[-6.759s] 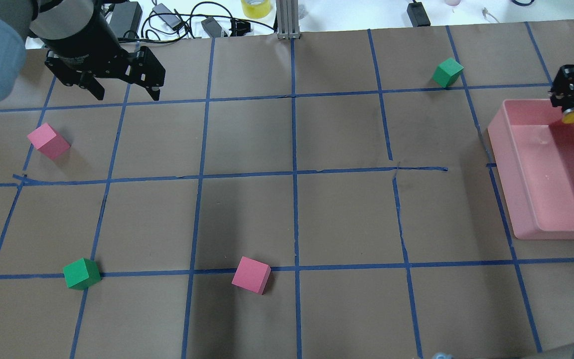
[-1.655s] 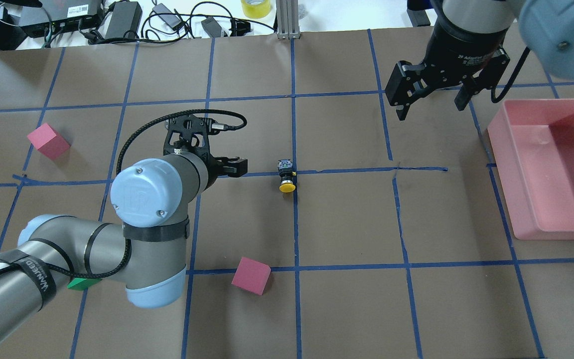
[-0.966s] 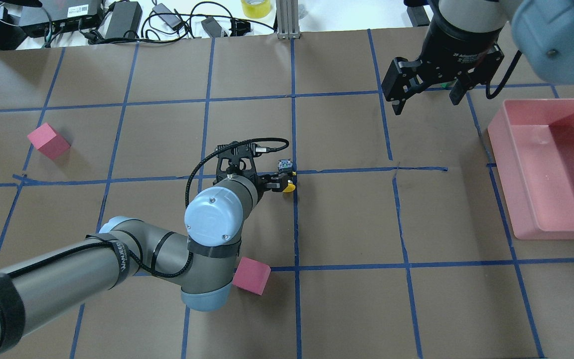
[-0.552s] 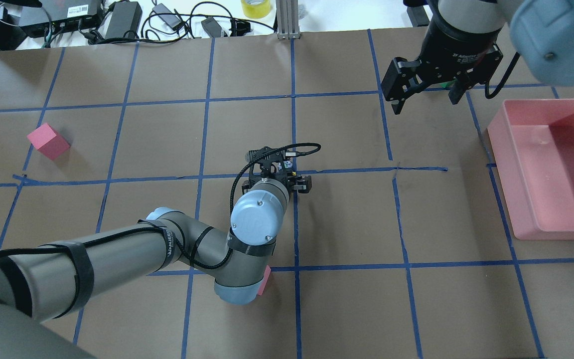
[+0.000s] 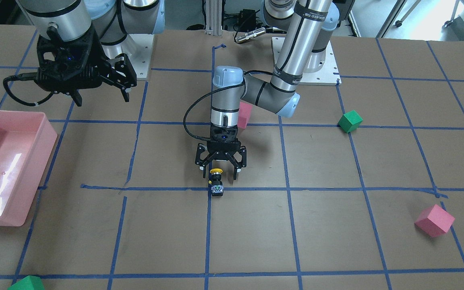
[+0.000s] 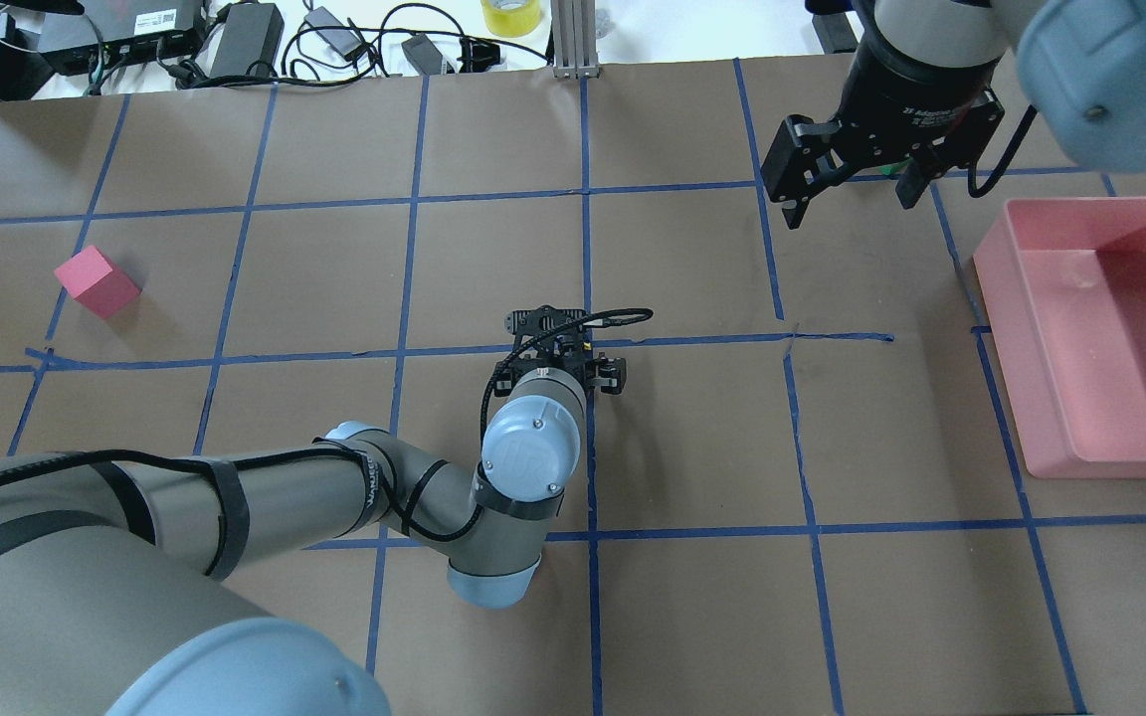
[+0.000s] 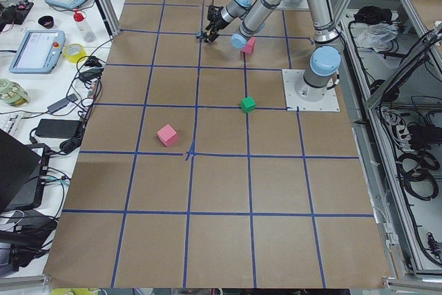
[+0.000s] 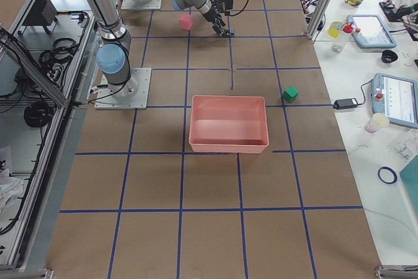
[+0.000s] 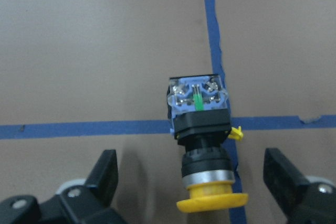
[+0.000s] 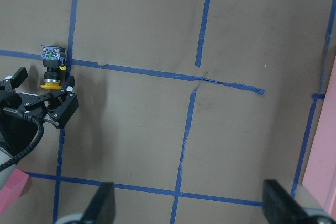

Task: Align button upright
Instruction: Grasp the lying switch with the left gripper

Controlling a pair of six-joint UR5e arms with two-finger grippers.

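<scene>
The push-button switch [image 9: 202,145] lies on its side at the blue tape crossing [image 9: 227,124], yellow cap toward 6 o'clock. The left gripper [image 5: 218,174] straddles the cap, jaws apart and not touching it. In the overhead view, the right gripper [image 6: 850,209] hangs at 2 o'clock, jaws apart.

The left gripper [image 5: 218,173] points down at a slant, fingers [image 9: 106,171] spread; the right gripper [image 5: 103,100] hangs higher, likewise spread.
</scene>
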